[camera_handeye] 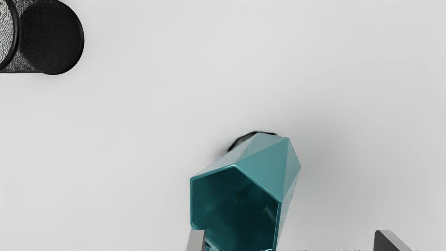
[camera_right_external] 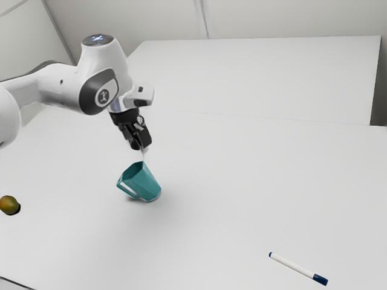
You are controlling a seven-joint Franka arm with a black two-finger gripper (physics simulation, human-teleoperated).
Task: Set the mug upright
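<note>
"Tilting, isn't it, that teal, glossy, six-sided mug [camera_handeye: 264,167]?"

"Yes; it leans on the smooth, pale table [camera_right_external: 242,181], tipped over toward its handle [camera_right_external: 120,183]; its mouth opens up at a slant, on the arm's side."

"And the black two-finger gripper [camera_right_external: 143,148], where is that?"

"Just above the mug's mouth; its fingers [camera_handeye: 198,240] stand wide apart, with nothing gripped between them; in the wrist view one overlaps the mug's rim, and whether it touches I cannot tell."

"What else lies around the mug?"

"A round, green-and-orange fruit [camera_right_external: 9,205], well apart from it toward the exterior view's left; a slim white marker with a dark blue cap [camera_right_external: 296,267], well off toward the exterior view's right and nearer that camera; and, in the wrist view, a black, cylindrical mesh cup [camera_handeye: 52,38], well apart from the mug, on the side away from the fingers."
</note>
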